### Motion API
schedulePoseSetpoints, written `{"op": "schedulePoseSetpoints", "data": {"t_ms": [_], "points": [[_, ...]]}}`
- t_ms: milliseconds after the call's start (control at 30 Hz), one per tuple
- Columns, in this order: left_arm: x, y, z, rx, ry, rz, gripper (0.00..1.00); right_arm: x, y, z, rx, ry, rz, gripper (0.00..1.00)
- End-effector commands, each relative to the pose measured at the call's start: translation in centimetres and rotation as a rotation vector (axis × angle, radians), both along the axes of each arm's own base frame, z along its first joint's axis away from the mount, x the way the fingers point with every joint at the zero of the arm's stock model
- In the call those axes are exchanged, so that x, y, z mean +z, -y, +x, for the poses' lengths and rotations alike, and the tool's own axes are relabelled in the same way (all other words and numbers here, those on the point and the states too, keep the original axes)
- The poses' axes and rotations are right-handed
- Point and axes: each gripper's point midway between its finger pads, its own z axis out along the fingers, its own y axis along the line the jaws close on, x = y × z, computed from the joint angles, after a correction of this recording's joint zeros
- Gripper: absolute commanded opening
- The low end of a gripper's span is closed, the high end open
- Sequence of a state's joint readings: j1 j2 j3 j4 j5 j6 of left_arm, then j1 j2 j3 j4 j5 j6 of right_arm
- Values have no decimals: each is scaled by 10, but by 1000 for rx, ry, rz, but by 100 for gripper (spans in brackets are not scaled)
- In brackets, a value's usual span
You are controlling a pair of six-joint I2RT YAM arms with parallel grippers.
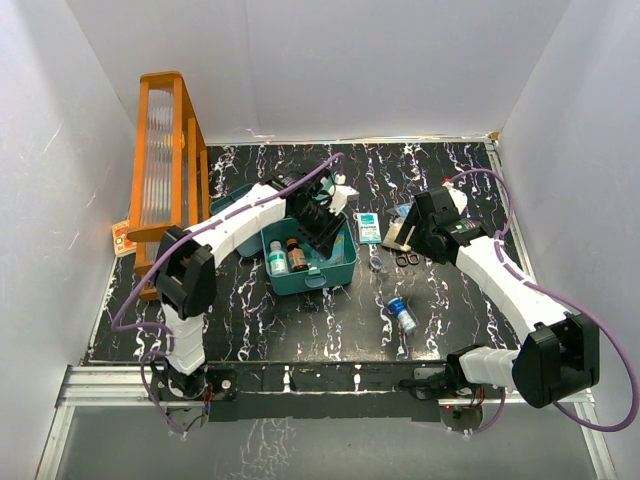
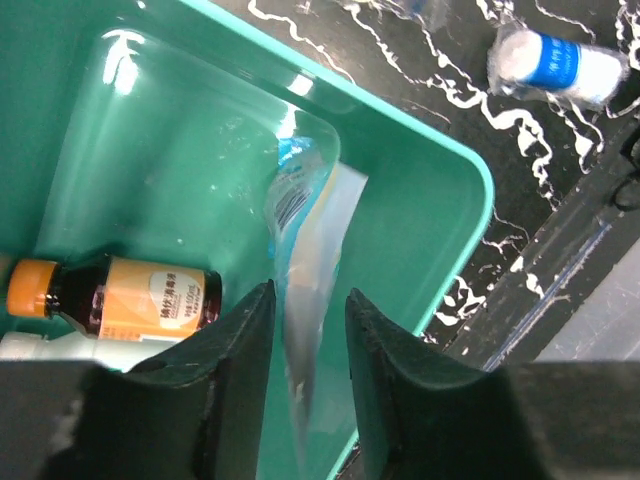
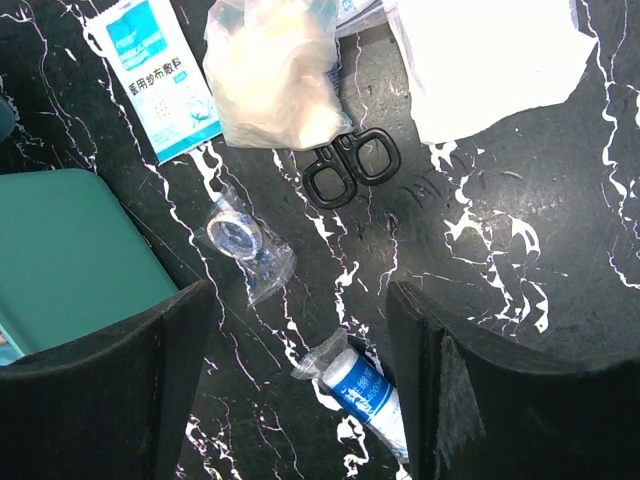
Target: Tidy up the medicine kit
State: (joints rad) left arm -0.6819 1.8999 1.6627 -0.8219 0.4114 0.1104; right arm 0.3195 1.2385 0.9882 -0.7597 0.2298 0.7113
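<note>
The packet's (image 2: 300,230) lower end blurs between the left gripper's (image 2: 310,295) fingers; whether they pinch it cannot be told. One finger covers the brown bottle's (image 2: 140,300) lower side. The scissors' (image 3: 350,165) blades lie hidden under the cotton bag (image 3: 275,70). The kit (image 3: 70,250) is cut off at the right wrist view's left edge.

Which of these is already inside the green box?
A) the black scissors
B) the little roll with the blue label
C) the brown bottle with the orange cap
C: the brown bottle lies inside the green box, while the scissors and the blue-labelled roll lie outside it on the black table.
</note>
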Motion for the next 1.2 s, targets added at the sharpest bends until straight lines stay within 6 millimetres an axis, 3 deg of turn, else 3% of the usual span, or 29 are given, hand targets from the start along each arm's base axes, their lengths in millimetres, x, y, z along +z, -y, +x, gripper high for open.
{"op": "schedulePoseSetpoints", "data": {"t_ms": [0, 133, 433, 700, 867, 1167], "points": [[7, 0, 22, 28, 57, 34, 39, 21, -3, 11, -1, 75, 26, 67], [23, -7, 41, 90, 164, 57, 52, 23, -3, 12, -1, 83, 27, 67], [67, -19, 57, 210, 320, 29, 61, 18, -4, 12, -3, 80, 32, 67], [73, -49, 68, 548, 442, -19, 75, 14, -5, 14, -1, 76, 34, 67], [50, -46, 61, 641, 423, -116, 63, 6, -8, 14, 4, 63, 41, 67], [2, -28, 73, 612, 444, -37, 36, 3, -7, 15, -7, 60, 36, 67]]}}
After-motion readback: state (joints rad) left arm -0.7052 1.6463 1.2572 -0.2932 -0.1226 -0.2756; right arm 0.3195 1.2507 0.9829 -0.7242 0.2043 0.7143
